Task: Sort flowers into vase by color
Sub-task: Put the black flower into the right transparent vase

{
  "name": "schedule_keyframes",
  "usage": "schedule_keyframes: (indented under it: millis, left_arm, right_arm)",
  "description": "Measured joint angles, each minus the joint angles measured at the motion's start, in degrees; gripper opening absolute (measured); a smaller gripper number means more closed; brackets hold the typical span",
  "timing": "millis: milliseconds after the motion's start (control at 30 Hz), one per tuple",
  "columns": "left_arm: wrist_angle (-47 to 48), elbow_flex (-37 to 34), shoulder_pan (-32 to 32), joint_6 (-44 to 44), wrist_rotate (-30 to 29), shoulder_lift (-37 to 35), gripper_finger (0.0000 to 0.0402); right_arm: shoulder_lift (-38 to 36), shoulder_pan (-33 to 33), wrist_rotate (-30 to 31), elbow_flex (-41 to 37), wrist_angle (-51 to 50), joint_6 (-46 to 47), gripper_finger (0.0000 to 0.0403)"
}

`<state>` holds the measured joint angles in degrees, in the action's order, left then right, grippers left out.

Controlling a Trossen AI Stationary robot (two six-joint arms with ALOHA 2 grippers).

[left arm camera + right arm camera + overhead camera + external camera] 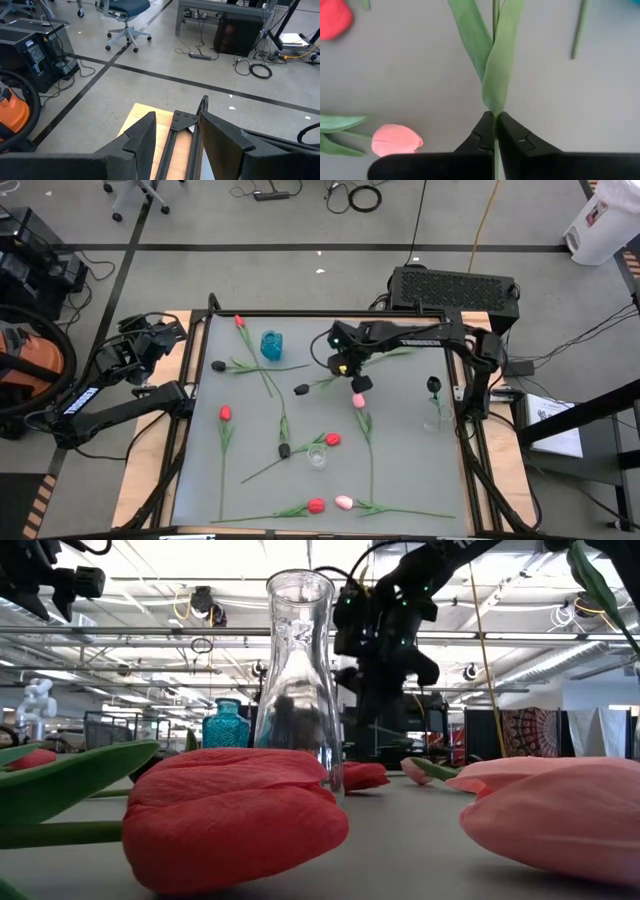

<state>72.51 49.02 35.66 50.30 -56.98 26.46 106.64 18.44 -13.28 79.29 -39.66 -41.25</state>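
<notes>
My right gripper [350, 373] [495, 117] hangs over the middle of the table, shut on the thin green stem of a flower whose black bud [300, 390] shows to its left. A pink flower [357, 398] [395, 140] lies on the table just near of that gripper. Red, pink and black flowers lie scattered flat on the grey table [400, 480]. A teal vase [271, 345] stands far left, a small clear vase [317, 457] near the middle, and a clear vase [437, 415] at the right holds a black flower [433, 385]. My left gripper [150, 340] [177, 145] waits open beyond the table's far left corner. My right gripper pinches the stem between its two fingertips [482, 135], right where the two long leaves join it [495, 111]. The fingers come steeply from above, slanting from the table's right, and lie across the stem. Whether the bud end still rests on the table I cannot tell.
A red flower [332, 439] lies beside the small clear vase. A red one [316, 505] and a pink one [344, 502] lie by the near edge, close before the low camera. The table's black frame [330, 313] rims the far edge.
</notes>
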Motion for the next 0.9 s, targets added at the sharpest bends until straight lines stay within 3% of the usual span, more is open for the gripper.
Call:
schedule_keyframes:
  millis: [667,900]
  left_arm:
    - [0.0,0.0,0.0,0.0,0.0,0.0,0.0157]
    - [0.0,0.0,0.0,0.0,0.0,0.0,0.0157]
  right_arm:
    - [-15.3,2.9,-0.1,0.0,1.7,0.2,0.0000]
    - [-22.0,4.8,-0.1,0.0,1.7,5.8,0.0000]
